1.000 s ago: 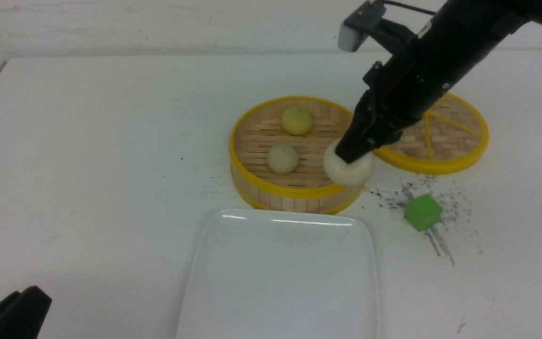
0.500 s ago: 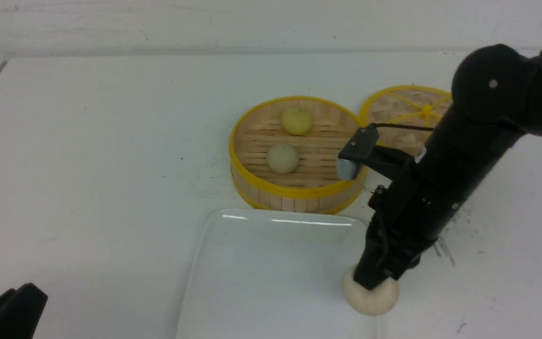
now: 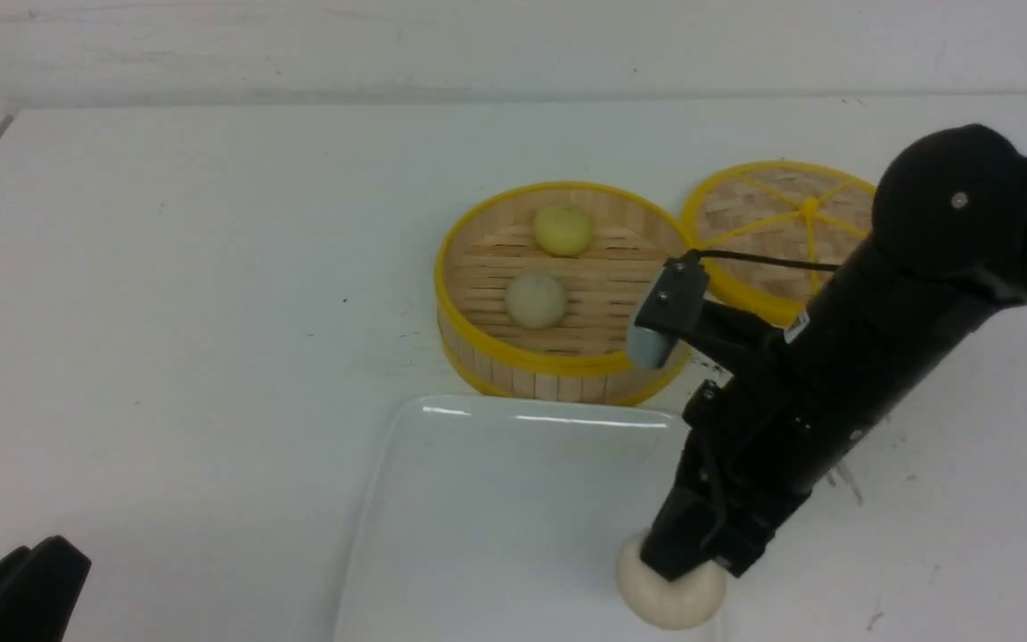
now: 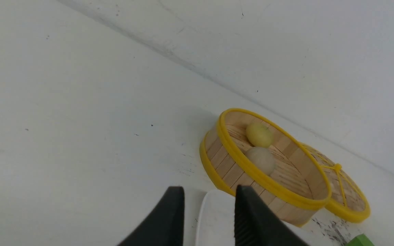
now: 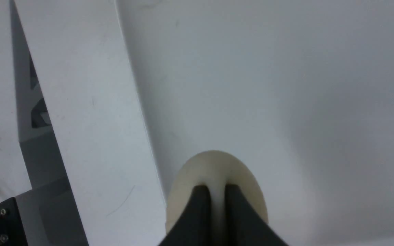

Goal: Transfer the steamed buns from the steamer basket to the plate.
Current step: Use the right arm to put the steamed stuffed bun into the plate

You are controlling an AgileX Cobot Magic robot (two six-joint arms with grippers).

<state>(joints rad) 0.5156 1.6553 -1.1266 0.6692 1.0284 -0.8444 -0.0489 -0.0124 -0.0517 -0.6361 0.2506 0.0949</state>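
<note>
One off-white bun [image 3: 669, 596] is gripped in the right claw [image 3: 683, 557], at the plate's [image 3: 478, 499] near right corner. In the right wrist view the two fingers [image 5: 200, 205] press into the top of this bun [image 5: 215, 171], with the plate [image 5: 251, 85] below it. It is not possible to tell if the bun already touches the plate. The near edge of the plate is cut off in the front view.

The basket [image 3: 478, 357] stands just behind the plate, near the middle of the counter [image 3: 166, 312]. It holds one yellow bun [image 3: 562, 230] at its far side and one white bun [image 3: 536, 300] nearer to the plate. The lid [image 3: 772, 232] lies flat, touching the basket on the right; the right arm covers a part of it.

The left claw [image 3: 14, 597] is at the near left corner, mostly out of the front view. In the left wrist view its fingers [image 4: 169, 222] stand apart and hold nothing. In that view only a corner of a green cube [image 4: 359, 240] shows; in the front view it is hidden.
</note>
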